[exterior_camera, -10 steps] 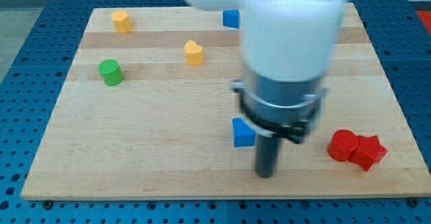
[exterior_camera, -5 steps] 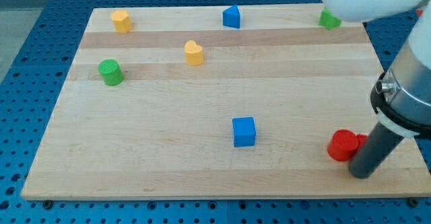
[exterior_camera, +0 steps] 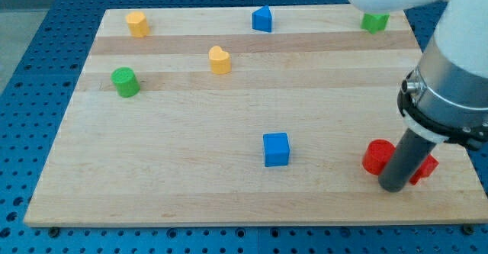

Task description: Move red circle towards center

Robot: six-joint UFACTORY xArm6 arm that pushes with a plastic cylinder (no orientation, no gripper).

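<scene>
Wooden surface (exterior_camera: pixel 175 185) on a blue pegboard carries our blocks. Our end effector is a bare rod with nothing to open or close; my tip (exterior_camera: pixel 391 188) touches the red circle (exterior_camera: pixel 377 156) at the view's lower right, with another red block (exterior_camera: pixel 426 167) partly hidden behind the rod. Left of them sits the blue cube (exterior_camera: pixel 276 149).

Red circle (exterior_camera: pixel 377 157), blue cube (exterior_camera: pixel 276 149), green cylinder (exterior_camera: pixel 124 81), pale wood board (exterior_camera: pixel 183 170).
</scene>
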